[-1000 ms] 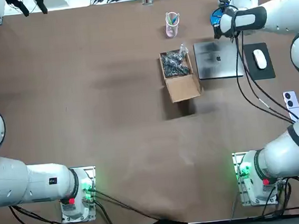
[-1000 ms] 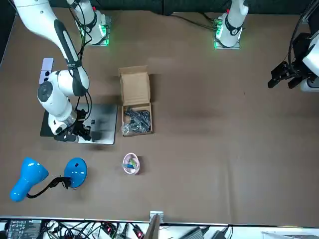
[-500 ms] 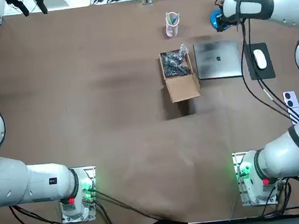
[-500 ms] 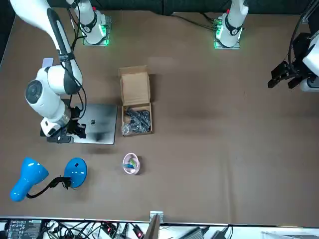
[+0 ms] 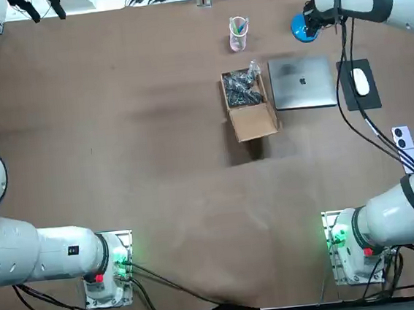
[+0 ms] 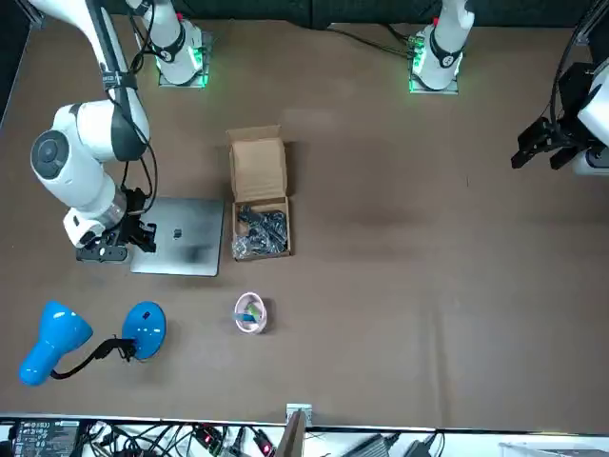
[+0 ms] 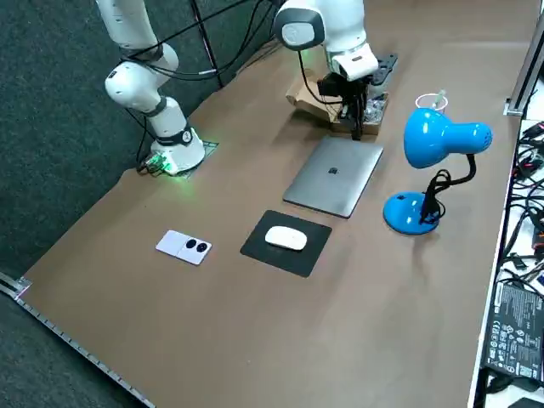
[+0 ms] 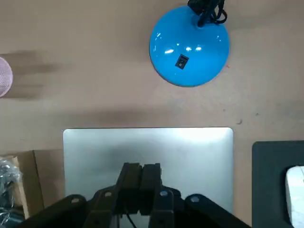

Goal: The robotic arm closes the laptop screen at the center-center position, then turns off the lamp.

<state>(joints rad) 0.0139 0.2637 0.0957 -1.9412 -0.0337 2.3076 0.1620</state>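
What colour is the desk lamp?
Bright blue lamp, clearest in the right side view; right gripper hovers by the laptop.

Laptop [image 8: 148, 142] lid matt metal, lamp [image 8: 199, 52] base glossy blue plastic, counter [image 5: 117, 134] matt brown, box [image 5: 254, 121] plain cardboard, tool [image 8: 142, 167] over lid matt blk plastic.

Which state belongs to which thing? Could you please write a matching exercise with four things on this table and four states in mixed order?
Things:
1. laptop
2. mouse
3. cardboard box
4. right gripper

States:
A. lies on the black pad
B. shut, empty, raised near the blue lamp
C. lid closed
D. flaps open, dark parts inside

Pairs: 1-C, 2-A, 3-D, 4-B
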